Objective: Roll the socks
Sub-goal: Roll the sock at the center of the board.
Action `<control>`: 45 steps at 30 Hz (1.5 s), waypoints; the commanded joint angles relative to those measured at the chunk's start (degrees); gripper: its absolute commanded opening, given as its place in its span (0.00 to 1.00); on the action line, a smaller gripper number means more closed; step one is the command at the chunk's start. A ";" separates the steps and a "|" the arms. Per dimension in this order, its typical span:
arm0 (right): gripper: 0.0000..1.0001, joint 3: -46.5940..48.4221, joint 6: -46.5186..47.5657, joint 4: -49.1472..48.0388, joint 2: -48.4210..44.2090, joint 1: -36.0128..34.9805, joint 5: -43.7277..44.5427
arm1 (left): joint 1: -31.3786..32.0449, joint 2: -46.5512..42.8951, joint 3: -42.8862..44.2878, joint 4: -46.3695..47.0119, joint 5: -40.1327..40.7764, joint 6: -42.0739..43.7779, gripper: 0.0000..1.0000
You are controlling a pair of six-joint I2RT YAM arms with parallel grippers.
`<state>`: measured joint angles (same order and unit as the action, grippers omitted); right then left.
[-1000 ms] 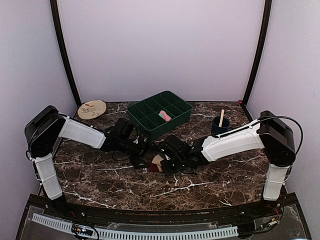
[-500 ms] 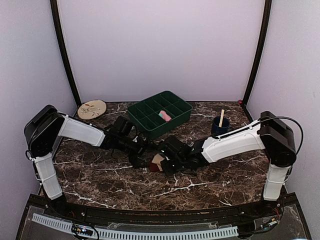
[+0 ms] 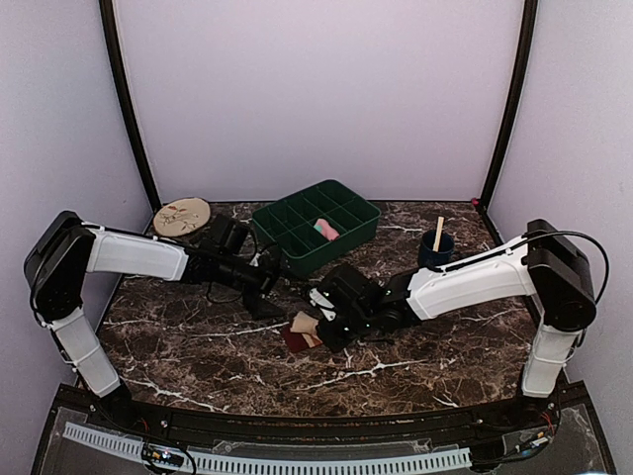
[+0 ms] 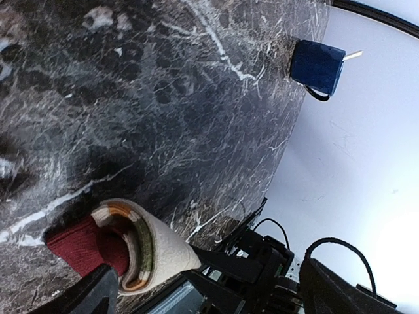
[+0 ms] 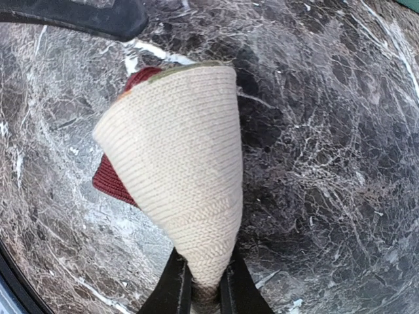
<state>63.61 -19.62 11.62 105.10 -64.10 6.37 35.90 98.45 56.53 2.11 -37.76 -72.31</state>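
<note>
At the centre of the surface [image 3: 198,346], the right hand [image 5: 203,291] pinches the folded beige sock [image 5: 177,150] tight; the left hand [image 3: 265,295] gapes empty beside it; this roll looks far from finished; next, likely, comes more rolling of the same sock.

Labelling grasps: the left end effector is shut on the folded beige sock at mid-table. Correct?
Not quite: it is the right end effector that is shut on the folded beige sock at mid-table. The right wrist view shows its fingers clamped on the sock's narrow end. The left end effector stands wide open beside the sock.
</note>
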 commanded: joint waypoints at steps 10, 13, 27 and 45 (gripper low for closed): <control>0.08 1.19 8.58 -5.10 1.08 0.20 -4.64 | 1.18 -7.30 -14.75 9.14 -2.37 -10.58 0.99; 0.08 1.03 8.72 -6.40 1.35 0.22 -4.16 | 1.34 -7.69 -16.97 14.07 -2.59 -15.32 0.99; 0.08 4.22 7.86 -7.53 3.98 -0.02 -4.07 | 2.10 -2.69 -18.11 25.08 -3.47 -24.38 0.99; 0.08 4.15 7.30 -7.89 4.96 0.10 -4.42 | 2.06 2.03 -19.60 34.63 -3.42 -29.79 0.55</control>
<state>67.48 -12.10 5.89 109.65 -64.03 2.11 37.80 99.88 38.02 33.34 -40.53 -101.01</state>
